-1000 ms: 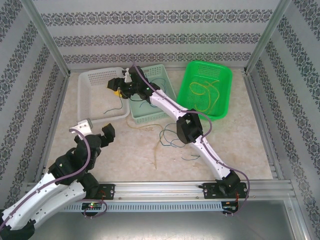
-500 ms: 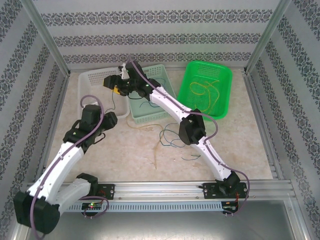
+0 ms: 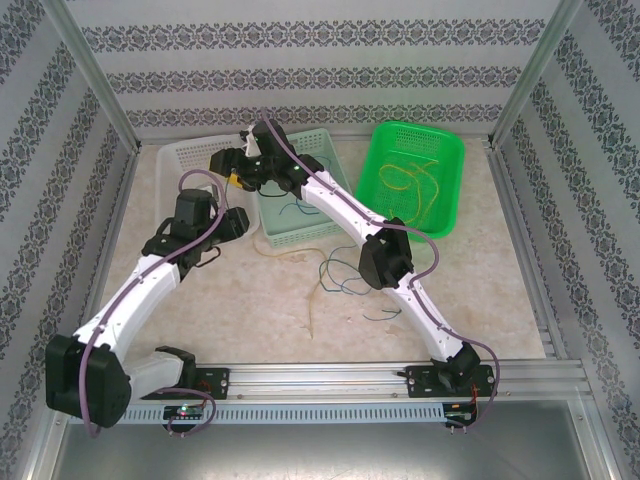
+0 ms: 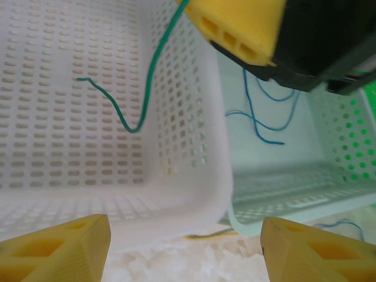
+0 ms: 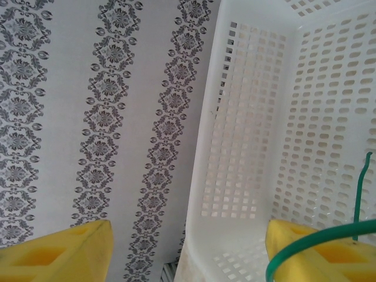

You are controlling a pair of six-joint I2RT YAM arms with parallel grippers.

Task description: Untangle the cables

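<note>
A dark green cable (image 4: 147,88) hangs from my right gripper's yellow fingertip (image 4: 247,23) into the white basket (image 3: 185,160). In the right wrist view this green cable (image 5: 311,241) lies across the right fingertip (image 5: 329,249). My right gripper (image 5: 188,252) is open over the white basket, with its jaws wide apart. My left gripper (image 4: 187,252) is open and raised above the table at the basket's near right corner (image 3: 235,222), with nothing between its fingers. Blue cables (image 4: 258,117) lie in the pale green basket (image 3: 335,170). Loose cables (image 3: 345,280) are spread on the table.
A bright green basket (image 3: 445,150) at the back right holds yellow cables (image 3: 410,185). A yellow cable (image 4: 214,235) lies on the table under the gap between the white and pale green baskets. Patterned walls and metal posts close in the table.
My left arm has swung from the near left up to the white basket's near right corner. My right gripper has shifted slightly back and left over the white basket.
</note>
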